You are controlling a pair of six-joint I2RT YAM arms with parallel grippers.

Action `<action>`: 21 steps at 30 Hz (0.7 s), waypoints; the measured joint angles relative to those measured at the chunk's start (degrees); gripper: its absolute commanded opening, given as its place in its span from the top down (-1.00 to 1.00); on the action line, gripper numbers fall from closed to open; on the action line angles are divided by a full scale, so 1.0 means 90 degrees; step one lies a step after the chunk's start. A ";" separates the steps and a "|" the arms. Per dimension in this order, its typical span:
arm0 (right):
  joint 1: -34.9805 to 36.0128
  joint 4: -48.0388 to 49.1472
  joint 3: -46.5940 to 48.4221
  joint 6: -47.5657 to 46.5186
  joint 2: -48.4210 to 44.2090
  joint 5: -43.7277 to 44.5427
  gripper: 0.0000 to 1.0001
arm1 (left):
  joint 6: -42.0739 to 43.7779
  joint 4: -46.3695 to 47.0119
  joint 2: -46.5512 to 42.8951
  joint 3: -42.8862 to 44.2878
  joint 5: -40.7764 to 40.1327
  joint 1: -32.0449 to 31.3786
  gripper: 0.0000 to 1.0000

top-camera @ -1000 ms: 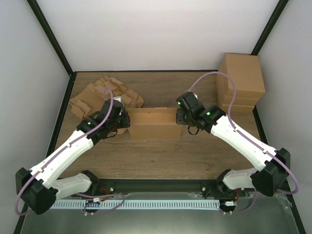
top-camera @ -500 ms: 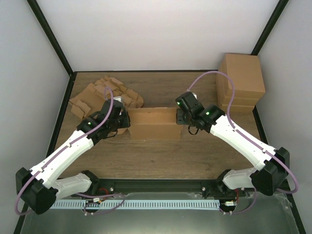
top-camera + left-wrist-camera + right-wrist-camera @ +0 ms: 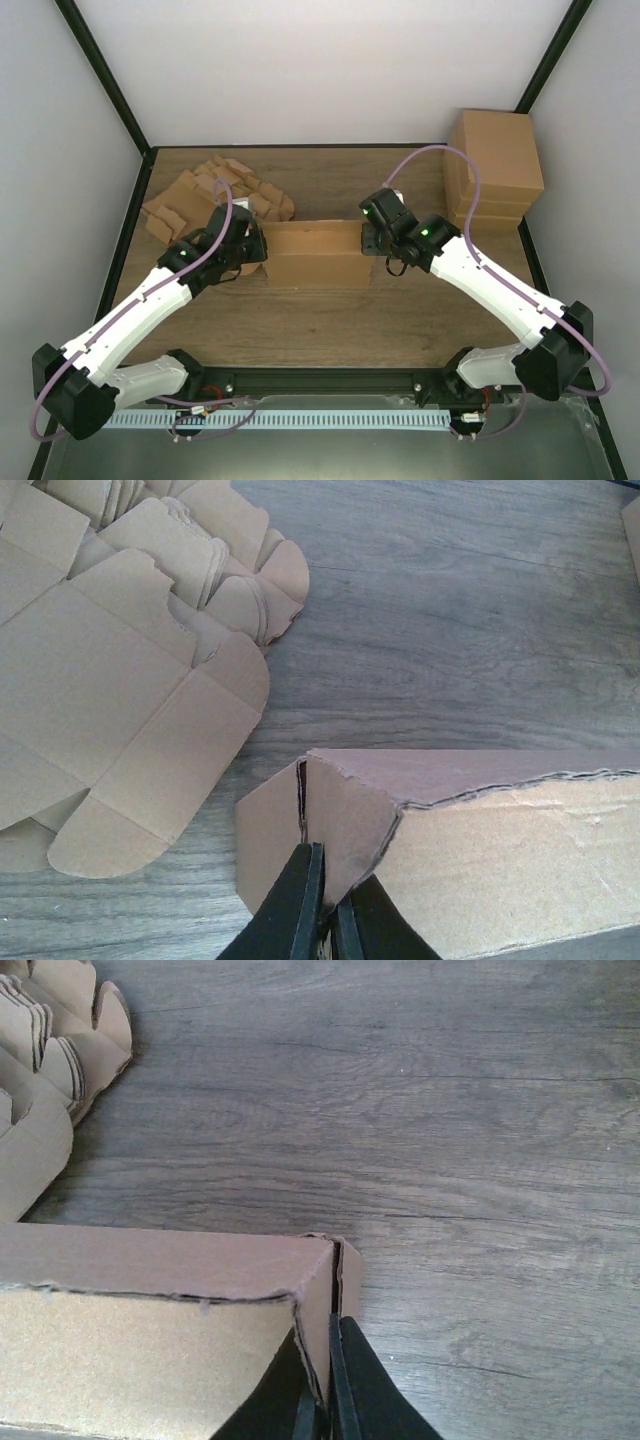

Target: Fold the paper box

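While both arms close in from either side, the plain brown corrugated cardboard paper box (image 3: 315,258) sits mid-way across the dark wood-grain table (image 3: 330,320), half formed, with its long walls up and its top open. The left gripper (image 3: 326,905) is pressed together on the left end wall, a thin panel nipped between its black fingers (image 3: 295,920). The right gripper (image 3: 325,1390) pinches the right end wall the same way, right at the corner.

This box looks light, and I'd say stiff across its panels but springy at the creases, so a flap let go could well pop back. The cut edges are rough and the board would dent under a hard squeeze. The end walls close to the fold lines seem the sensible place to hold.

From above, the wrists cover both grips. In the wrist views only the rear of the fingers runs off the bottom edge. The box floor and tabs can't be made out, nor whether the ends are locked. A ragged heap of flat brown cardboard blanks (image 3: 215,195) lies behind the left arm, and a tall stacked block of brown boxes (image 3: 495,165) stands far right.
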 measured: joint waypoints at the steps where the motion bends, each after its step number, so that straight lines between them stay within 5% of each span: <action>1: 0.0000 0.0029 -0.0022 0.0019 -0.0007 0.0002 0.98 | 0.0000 0.0000 0.0000 0.0000 0.0000 0.0000 0.92; 21: 0.0432 0.0930 -0.0911 0.0500 -0.0440 0.0704 0.99 | -0.0002 0.0185 -0.0039 -0.0148 -0.0104 -0.0068 0.93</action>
